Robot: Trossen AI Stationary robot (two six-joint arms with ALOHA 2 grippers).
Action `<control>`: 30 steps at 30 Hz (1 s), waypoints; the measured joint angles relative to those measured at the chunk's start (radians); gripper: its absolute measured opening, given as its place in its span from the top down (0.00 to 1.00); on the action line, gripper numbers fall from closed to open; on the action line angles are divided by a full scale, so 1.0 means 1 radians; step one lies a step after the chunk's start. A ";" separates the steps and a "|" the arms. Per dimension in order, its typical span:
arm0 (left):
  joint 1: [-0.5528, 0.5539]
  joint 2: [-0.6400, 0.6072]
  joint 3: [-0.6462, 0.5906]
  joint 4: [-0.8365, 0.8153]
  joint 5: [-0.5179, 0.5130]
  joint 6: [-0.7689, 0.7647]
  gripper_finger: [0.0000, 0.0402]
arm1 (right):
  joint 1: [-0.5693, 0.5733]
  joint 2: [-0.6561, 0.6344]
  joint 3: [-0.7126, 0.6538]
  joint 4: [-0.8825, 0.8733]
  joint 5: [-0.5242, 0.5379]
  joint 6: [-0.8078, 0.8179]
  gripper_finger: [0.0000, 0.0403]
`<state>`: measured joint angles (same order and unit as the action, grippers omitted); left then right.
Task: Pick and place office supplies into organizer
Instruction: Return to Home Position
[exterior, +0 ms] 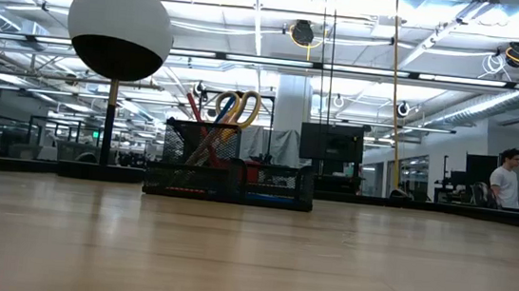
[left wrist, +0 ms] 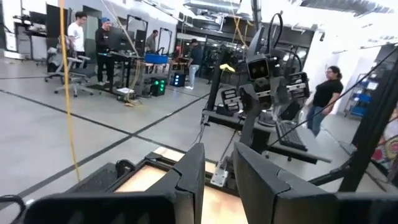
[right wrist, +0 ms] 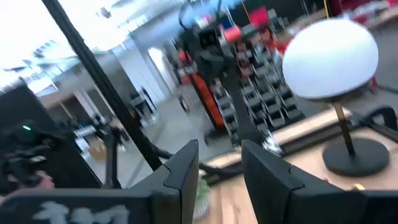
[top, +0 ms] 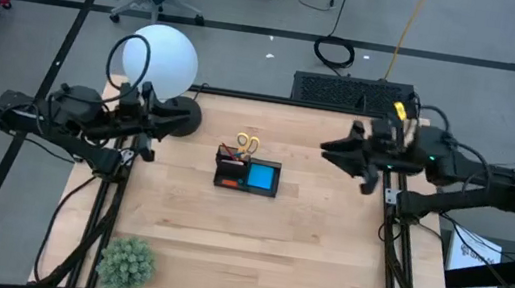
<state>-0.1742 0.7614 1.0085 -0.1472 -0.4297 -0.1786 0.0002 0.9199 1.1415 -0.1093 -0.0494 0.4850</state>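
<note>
The black mesh organizer [top: 248, 175] stands near the table's middle, toward the far edge, and also shows in the low view [exterior: 227, 181]. Yellow-handled scissors [exterior: 234, 110] and red and dark pens [exterior: 195, 120] stand upright in its tall compartment. The blue note pad [top: 261, 177] lies in the low, wider one. My left gripper [top: 148, 134] hovers by the lamp base at the table's left, slightly open [left wrist: 219, 152]. My right gripper [top: 330, 151] hovers to the right of the organizer, open [right wrist: 219, 149]. Both hold nothing and stay out of the low view.
A white globe lamp [top: 161, 58] on a round black base [top: 178, 118] stands at the far left corner, close to my left gripper. A green spiky plant [top: 125, 262] sits at the near left corner. People stand in the room beyond the table [left wrist: 326, 93].
</note>
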 joint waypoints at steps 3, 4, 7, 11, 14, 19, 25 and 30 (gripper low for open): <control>-0.007 -0.011 -0.027 0.024 -0.023 0.019 0.80 | 0.000 -0.113 -0.150 0.141 0.009 0.004 0.73; -0.007 -0.016 -0.046 0.060 -0.024 0.025 0.80 | 0.000 -0.153 -0.198 0.188 0.022 0.004 0.72; -0.007 -0.048 -0.125 0.168 -0.014 0.049 0.80 | 0.000 -0.266 -0.331 0.335 0.026 0.004 0.72; -0.007 -0.119 -0.257 0.327 0.035 0.070 0.80 | 0.000 -0.404 -0.467 0.499 0.026 -0.004 0.73; -0.007 -0.182 -0.352 0.410 0.063 0.070 0.80 | 0.000 -0.494 -0.549 0.586 0.026 -0.021 0.72; -0.014 -0.289 -0.454 0.456 0.065 0.055 0.80 | 0.000 -0.633 -0.673 0.677 0.049 -0.038 0.72; -0.028 -0.398 -0.510 0.459 0.041 0.123 0.80 | 0.000 -0.759 -0.803 0.783 0.056 -0.059 0.73; -0.038 -0.466 -0.545 0.454 -0.009 0.160 0.80 | 0.000 -0.829 -0.911 0.893 0.063 -0.069 0.72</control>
<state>-0.2127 0.2959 0.4639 0.3068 -0.4386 -0.0185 0.0006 0.0907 0.2302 0.7840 0.0135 0.4161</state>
